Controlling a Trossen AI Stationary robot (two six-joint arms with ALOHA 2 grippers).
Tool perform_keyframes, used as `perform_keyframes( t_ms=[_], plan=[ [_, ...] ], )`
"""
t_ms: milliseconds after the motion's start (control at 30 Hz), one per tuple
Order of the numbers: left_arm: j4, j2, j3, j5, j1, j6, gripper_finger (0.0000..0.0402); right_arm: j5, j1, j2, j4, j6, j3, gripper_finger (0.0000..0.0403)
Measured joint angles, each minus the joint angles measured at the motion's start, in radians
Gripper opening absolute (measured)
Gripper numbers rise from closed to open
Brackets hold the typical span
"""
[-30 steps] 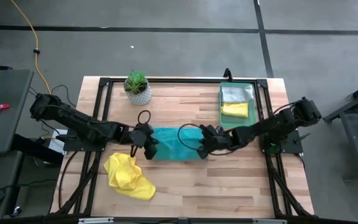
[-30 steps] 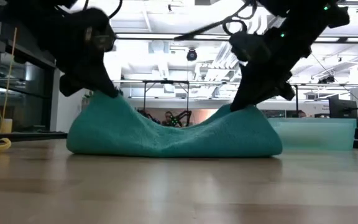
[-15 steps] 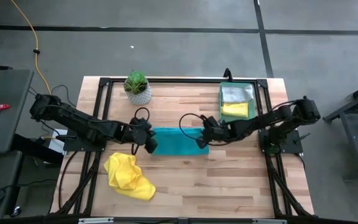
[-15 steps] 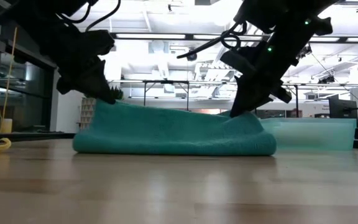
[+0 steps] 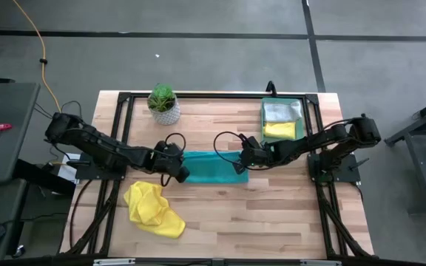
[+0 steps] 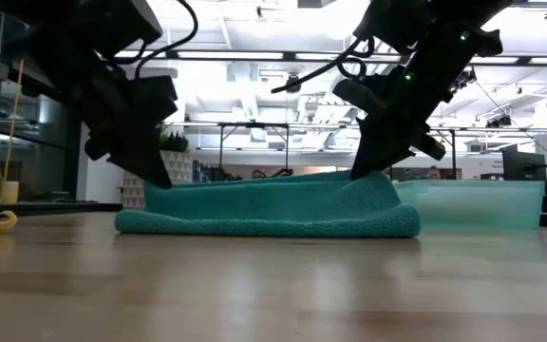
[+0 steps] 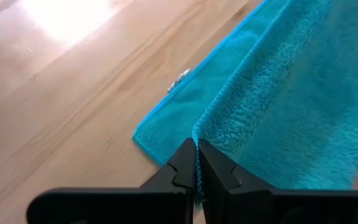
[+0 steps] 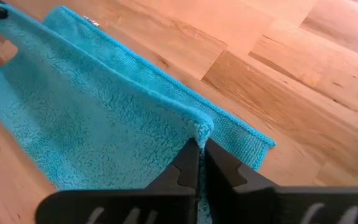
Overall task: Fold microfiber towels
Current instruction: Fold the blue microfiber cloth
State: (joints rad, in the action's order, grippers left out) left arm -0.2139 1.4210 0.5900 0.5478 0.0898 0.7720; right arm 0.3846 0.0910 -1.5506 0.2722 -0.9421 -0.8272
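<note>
A teal microfiber towel [image 5: 211,167] lies folded in two at the table's middle, its rounded fold [image 6: 264,226] toward the near edge. My left gripper [image 5: 179,170] is shut on the upper layer at the towel's left end. My right gripper [image 5: 241,164] is shut on it at the right end. The lower layer's edge [image 7: 166,115] sticks out a little beyond the upper one. A crumpled yellow towel [image 5: 154,209] lies near the front left. Another yellow towel [image 5: 279,131] and a grey-white one [image 5: 281,111] lie in the green tray [image 5: 302,122]. My left gripper pinches the upper layer's hemmed edge at its left corner [image 7: 197,135] between the two fingertips [image 7: 185,163], slanting down from the table's left. That corner is held slightly above the lower layer. My right gripper pinches the upper layer's right corner [image 8: 201,129] between its two fingertips [image 8: 190,163], slanting down from the table's right. The corner stands a little above the lower layer, and the cloth between both holds sags only slightly.
A small plant in a white pot [image 5: 163,104] stands at the far left. The tray sits at the far right corner. Bare wood [image 5: 272,214] lies in front of the towel toward the near edge.
Both grippers, still shut on the towel's corners, have carried its upper layer toward the far edge and sunk. The raised corners have come down. The towel, first humped at both ends with a sagging middle, now lies nearly flat, folded over on itself.
</note>
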Motion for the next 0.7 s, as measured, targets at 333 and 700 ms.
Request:
perform_keyframes(
  t_ms=[333,700],
  plan=[
    [0.005,0.017,0.001,0.079,0.0,0.01,0.0,0.025,-0.017,-0.064,0.004,-0.031,-0.001,0.0],
    [0.001,0.017,0.001,0.093,-0.001,-0.017,0.0001,0.024,-0.053,-0.087,-0.012,-0.079,-0.001,0.0004]
  ],
)
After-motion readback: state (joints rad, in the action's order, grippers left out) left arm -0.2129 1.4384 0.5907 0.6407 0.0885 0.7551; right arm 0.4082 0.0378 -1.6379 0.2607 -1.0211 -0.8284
